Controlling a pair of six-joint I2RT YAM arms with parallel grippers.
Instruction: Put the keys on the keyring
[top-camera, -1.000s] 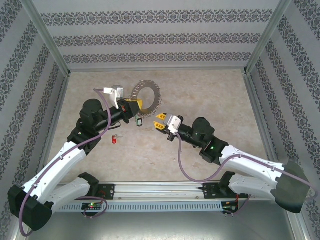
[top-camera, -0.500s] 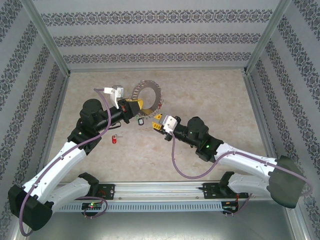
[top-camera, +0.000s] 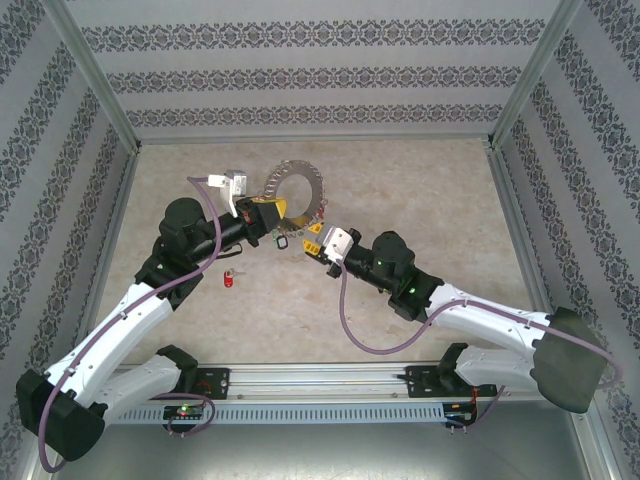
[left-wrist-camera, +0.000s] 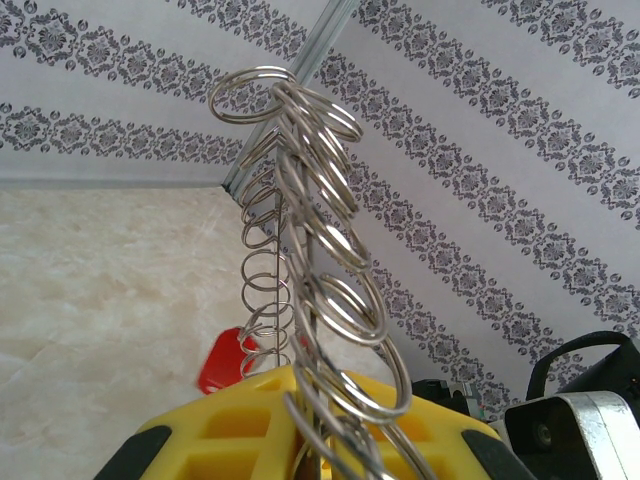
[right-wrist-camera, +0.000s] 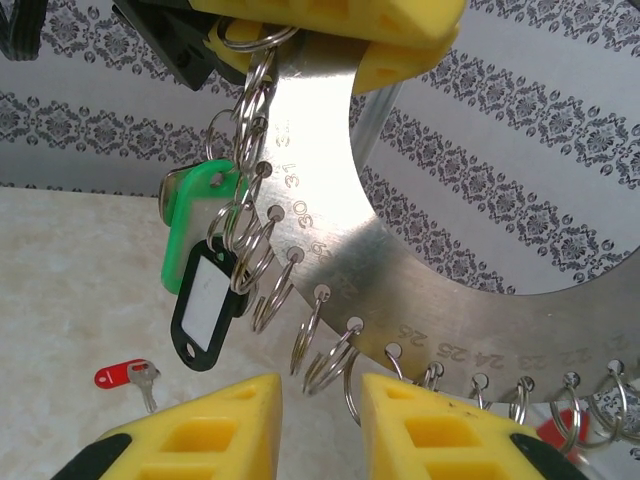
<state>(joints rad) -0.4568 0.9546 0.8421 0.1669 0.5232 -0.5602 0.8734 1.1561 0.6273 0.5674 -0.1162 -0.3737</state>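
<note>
Left pincer (top-camera: 268, 213) clamps the keyring (right-wrist-camera: 400, 260), hiding its gripped edge.

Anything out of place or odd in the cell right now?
Nothing is damaged. One red key lies loose on the table, apart from the keyring, which the left gripper holds up on edge. A green tag and a black tag hang from it.
</note>
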